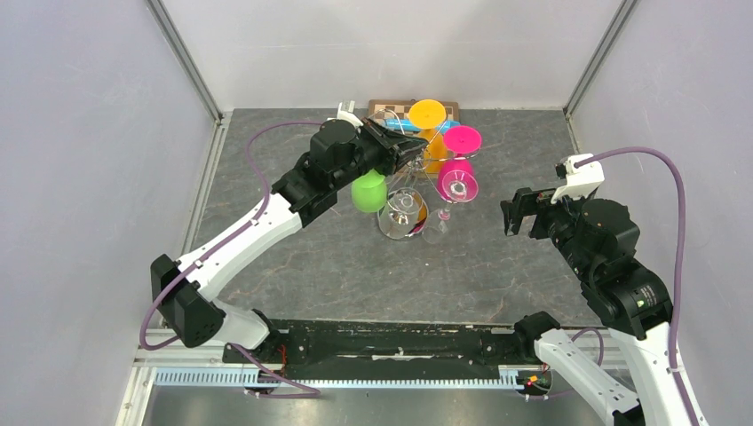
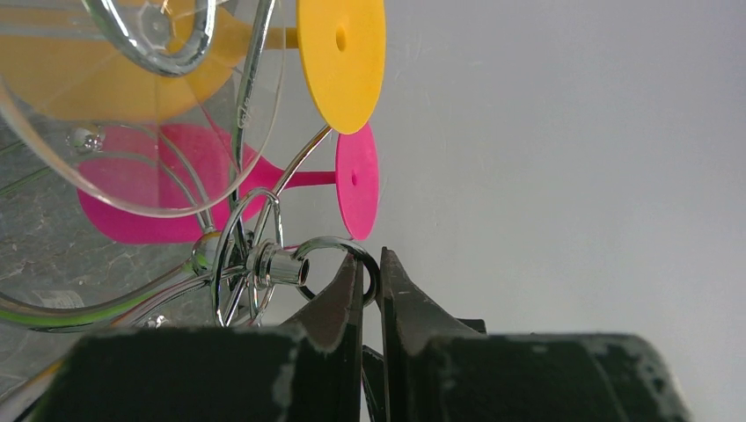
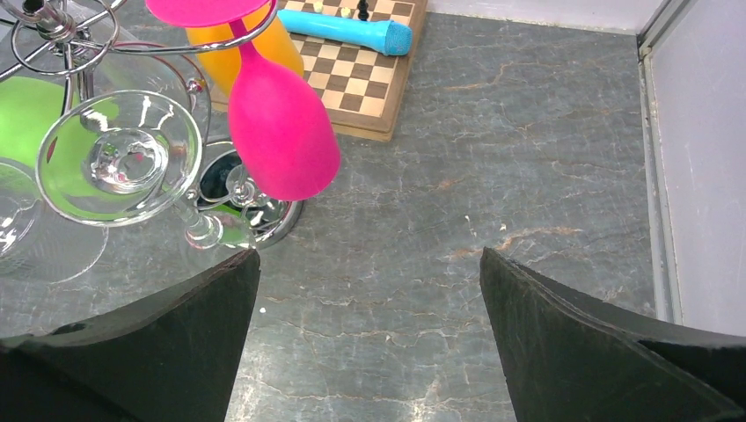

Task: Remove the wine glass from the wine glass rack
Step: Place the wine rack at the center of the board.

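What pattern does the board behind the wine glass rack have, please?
A brown-and-cream chequered board, clearest in the right wrist view.

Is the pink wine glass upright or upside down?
Upside down: the foot of the pink wine glass sits up in the wire arms of the wine glass rack, bowl pointing down.

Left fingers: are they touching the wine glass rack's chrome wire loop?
Touching. Left wrist view: the fingers of the left gripper pinch a curled wire loop of the wine glass rack; no gap shows.
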Available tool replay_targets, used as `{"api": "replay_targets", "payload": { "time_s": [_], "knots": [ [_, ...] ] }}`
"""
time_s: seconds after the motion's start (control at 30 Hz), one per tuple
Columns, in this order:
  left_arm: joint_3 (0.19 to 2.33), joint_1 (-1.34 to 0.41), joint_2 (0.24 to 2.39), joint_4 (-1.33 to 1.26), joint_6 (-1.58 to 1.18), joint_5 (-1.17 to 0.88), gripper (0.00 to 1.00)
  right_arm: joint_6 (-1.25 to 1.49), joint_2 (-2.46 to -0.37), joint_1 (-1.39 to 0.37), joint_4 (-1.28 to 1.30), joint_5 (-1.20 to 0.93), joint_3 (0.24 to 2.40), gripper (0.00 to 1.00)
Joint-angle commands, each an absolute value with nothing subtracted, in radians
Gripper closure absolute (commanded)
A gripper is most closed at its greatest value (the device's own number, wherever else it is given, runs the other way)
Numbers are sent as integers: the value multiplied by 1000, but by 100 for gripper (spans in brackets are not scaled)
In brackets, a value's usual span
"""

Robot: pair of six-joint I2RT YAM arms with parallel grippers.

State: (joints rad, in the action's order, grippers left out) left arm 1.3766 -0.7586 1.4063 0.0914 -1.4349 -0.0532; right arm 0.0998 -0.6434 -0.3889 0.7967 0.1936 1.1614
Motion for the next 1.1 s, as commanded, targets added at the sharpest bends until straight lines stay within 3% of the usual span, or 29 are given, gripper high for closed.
{"api": "replay_targets", "payload": {
  "time_s": [0.0, 0.3, 0.53, 1.07],
  "knots": [
    [1442, -755, 1361, -294, -1441, -46, 98, 85, -646, -390, 781, 212, 1200, 2],
    [1419, -725, 1341, -271, -1437, -46, 88, 85, -652, -391, 778, 208, 1201, 2],
    [1408, -698, 1336, -267, -1442, -65, 74, 87, -655, -391, 774, 205, 1194, 2],
    [1413, -651, 1340, -187, -1450, -113, 62, 88, -650, -391, 762, 200, 1172, 2]
  ]
}}
